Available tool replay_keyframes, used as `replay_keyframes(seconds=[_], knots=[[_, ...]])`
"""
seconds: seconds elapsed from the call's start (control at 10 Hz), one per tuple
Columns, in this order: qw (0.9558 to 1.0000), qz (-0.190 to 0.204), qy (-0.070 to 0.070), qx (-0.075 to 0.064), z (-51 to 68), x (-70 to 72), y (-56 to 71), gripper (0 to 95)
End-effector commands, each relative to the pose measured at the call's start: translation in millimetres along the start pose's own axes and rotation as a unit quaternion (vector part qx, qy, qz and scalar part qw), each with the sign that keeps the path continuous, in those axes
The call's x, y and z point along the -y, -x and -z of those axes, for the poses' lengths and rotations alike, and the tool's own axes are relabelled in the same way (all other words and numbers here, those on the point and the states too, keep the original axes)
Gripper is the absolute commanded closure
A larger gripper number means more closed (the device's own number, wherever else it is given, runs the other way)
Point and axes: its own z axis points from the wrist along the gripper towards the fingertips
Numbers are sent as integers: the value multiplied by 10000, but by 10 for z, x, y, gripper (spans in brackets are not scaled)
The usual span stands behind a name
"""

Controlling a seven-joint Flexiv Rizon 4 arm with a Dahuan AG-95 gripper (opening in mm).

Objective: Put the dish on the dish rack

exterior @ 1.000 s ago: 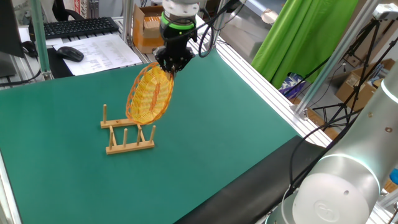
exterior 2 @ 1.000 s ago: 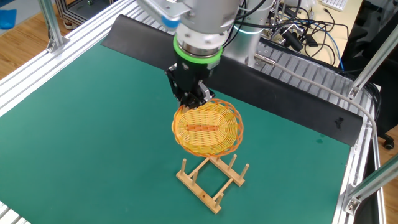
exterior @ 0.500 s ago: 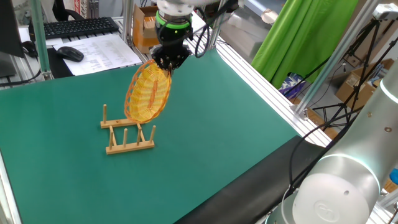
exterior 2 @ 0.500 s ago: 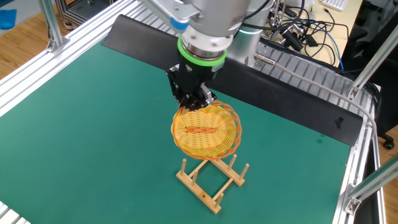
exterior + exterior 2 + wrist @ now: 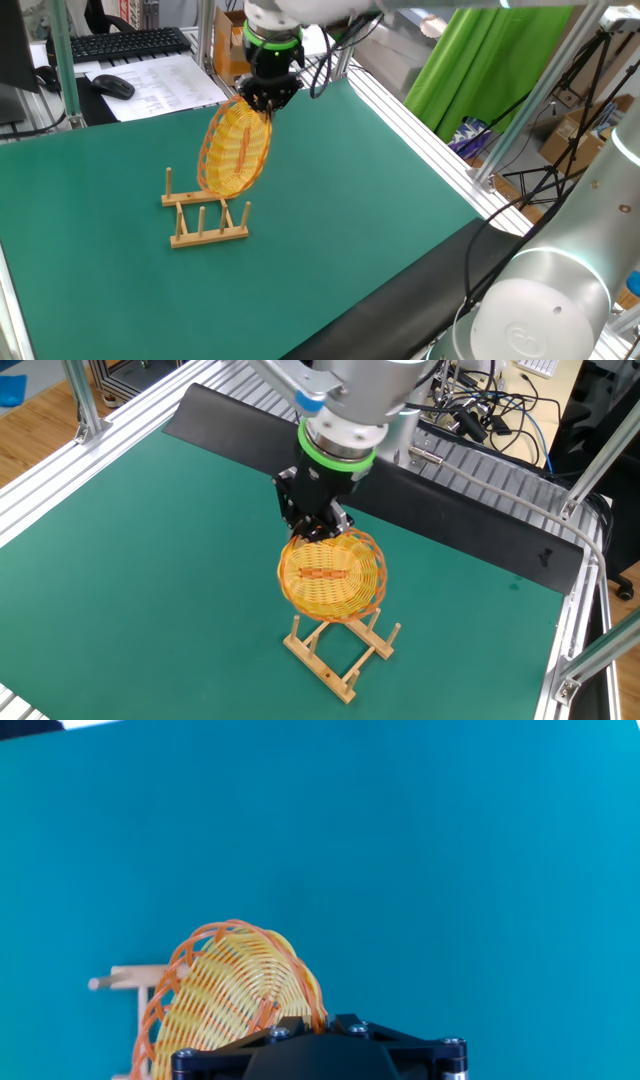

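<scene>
The dish is a round yellow-orange wicker plate with a reddish centre streak. It hangs nearly on edge from my gripper, which is shut on its top rim. The dish's lower edge is just above the dish rack, a small light-wood rack with upright pegs on the green mat. In the other fixed view the dish faces the camera right above the rack, under the gripper. In the hand view the dish fills the lower left, with part of the rack behind it.
A keyboard, a mouse and papers lie beyond the mat's far left edge. Aluminium frame rails run along the mat's right side. A black strip and cables border the mat in the other fixed view.
The gripper has carried the dish slightly left and towards the rack. The dish now hangs more directly over the rack. The grip has not changed.
</scene>
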Motion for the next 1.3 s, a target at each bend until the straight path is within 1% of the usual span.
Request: replay_keyframes(seconds=[0.1, 0.3, 0.4, 0.6, 0.8, 0.9, 1.0, 1.1, 1.3], knots=[[10000, -21, -4, 5, 0, -8, 13, 950], [10000, -32, 1, -22, -27, -23, 17, 950], [10000, -48, 3, -49, -60, -43, 20, 950], [10000, -59, -30, 0, -85, -74, 15, 950], [9999, -48, -106, 75, -96, -89, 14, 950], [9998, -35, -167, 130, -106, -96, 15, 950], [9997, -37, -187, 167, -116, -102, 16, 950], [9996, -77, -211, 193, -138, -116, 21, 950], [9994, -164, -229, 200, -162, -149, 16, 950]])
